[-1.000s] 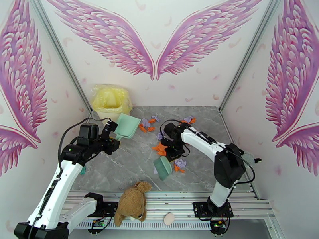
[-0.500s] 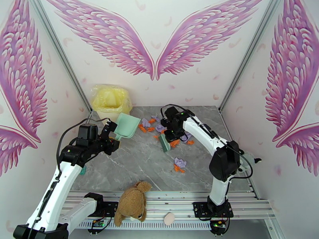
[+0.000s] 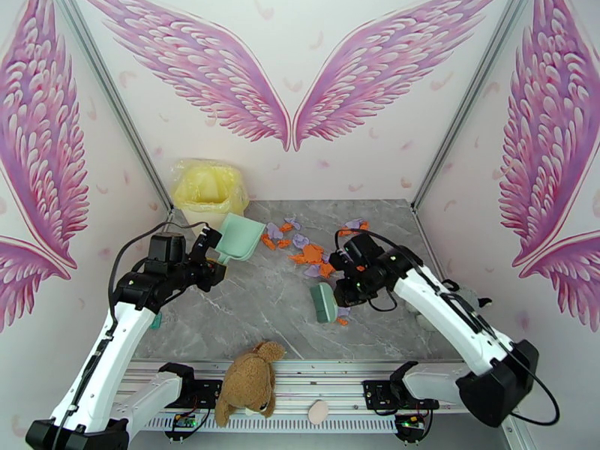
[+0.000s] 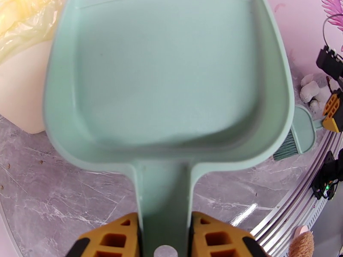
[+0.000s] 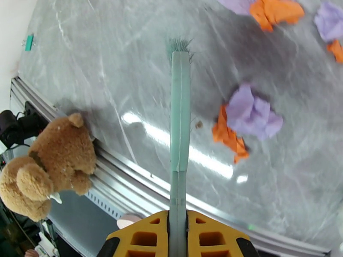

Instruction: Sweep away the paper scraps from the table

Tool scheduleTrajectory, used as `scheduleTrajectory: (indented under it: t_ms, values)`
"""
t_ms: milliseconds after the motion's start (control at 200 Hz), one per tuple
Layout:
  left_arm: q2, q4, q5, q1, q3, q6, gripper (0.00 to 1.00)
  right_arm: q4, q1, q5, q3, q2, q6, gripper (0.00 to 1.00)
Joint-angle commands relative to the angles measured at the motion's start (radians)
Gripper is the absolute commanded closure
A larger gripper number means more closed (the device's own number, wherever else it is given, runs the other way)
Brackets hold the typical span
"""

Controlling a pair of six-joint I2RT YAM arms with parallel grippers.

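Grey marble-patterned table (image 3: pixel 247 309) sits between white walls (image 3: pixel 300 61) painted with pink wings, with a silver frame (image 3: pixel 330 367) along its near edge.

The left pincer (image 3: pixel 214 258) is clamped narrowly on the handle of a mint-green dustpan (image 3: pixel 241 235). The handle runs straight out from the jaws, and the pan's mouth opens away from them. A yellow-lined bin (image 3: pixel 208 184) stands just beyond and to the left of this pincer.

The right pincer (image 3: pixel 343 292) is closed tight on the thin handle of a green brush (image 3: pixel 324 302). Its long axis points directly away from the jaws, with the bristles at the far tip over the marble.

Most of the paper scraps (image 3: pixel 309 256) lie in a loose band beyond the right pincer, between the two pincers and close to the dustpan's mouth. One purple and orange pair lies just to the right of the brush blade, not touching it. A brown plush toy (image 3: pixel 250 382) sits on the frame, nearer than both pincers and left of the right one.

From overhead the whole scatter and both arms are visible. The right wrist view shows the brush edge-on and the gap to the nearest wads. The left wrist view shows the inside of the pan, with the brush head past its right rim.
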Motion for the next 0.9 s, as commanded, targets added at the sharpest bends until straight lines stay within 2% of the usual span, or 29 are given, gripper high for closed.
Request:
scheduleTrajectory:
  t_ms: [0, 155, 470, 750, 900]
  values:
    - [0.013, 0.018, 0.025, -0.008, 0.035, 0.001, 1.0, -0.026, 0.002, 0.05, -0.051, -0.104, 0.154, 1.0]
    - [0.027, 0.043, 0.036, -0.014, 0.03, -0.007, 1.0, -0.065, -0.002, 0.138, -0.141, -0.152, 0.2, 1.0]
    - [0.05, 0.021, 0.032, -0.031, 0.07, 0.005, 1.0, 0.112, -0.049, 0.148, -0.228, -0.079, 0.189, 1.0]
    - [0.019, -0.004, 0.025, -0.033, 0.054, 0.001, 1.0, 0.288, -0.17, 0.135, -0.131, 0.106, 0.115, 1.0]
    - [0.005, -0.018, 0.015, -0.039, 0.041, -0.004, 1.0, 0.323, -0.183, 0.098, -0.018, 0.195, 0.09, 1.0]
